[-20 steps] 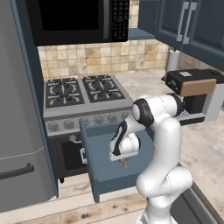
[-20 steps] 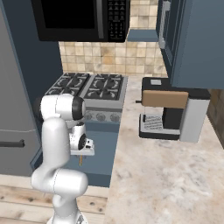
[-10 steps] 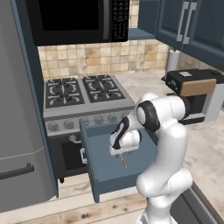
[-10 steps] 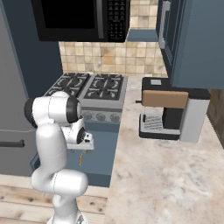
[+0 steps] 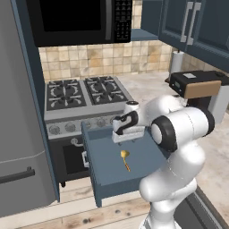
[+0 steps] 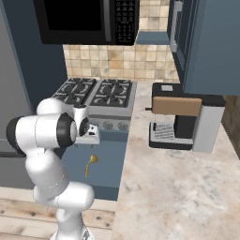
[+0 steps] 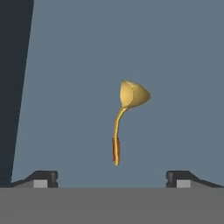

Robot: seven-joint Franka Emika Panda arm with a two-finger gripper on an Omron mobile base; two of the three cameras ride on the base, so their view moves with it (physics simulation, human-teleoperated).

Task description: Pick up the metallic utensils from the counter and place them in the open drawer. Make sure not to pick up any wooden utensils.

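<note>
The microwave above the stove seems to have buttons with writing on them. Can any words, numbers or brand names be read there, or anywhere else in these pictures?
None can be read.
Microwave control panel: rows of pale button marks, too small and blurred to read.
Coffee machine: no label visible.
Stove knobs: no legible markings.
Golden spoon in the open drawer: plain, only a reddish band on its handle.

1 shiny golden spoon (image 5: 125, 157) lies in 1 open slate-blue drawer (image 5: 103, 174). 1 gas stove (image 5: 85, 96) shows 4 burners. 1 black microwave (image 5: 76, 20) hangs above it. 1 coffee machine (image 6: 183, 123) sits on 1 beige marbled counter (image 6: 187, 187). 1 grey refrigerator (image 5: 18, 147) stands at the left. 1 white roll (image 5: 177, 62) stands behind the machine.
</note>
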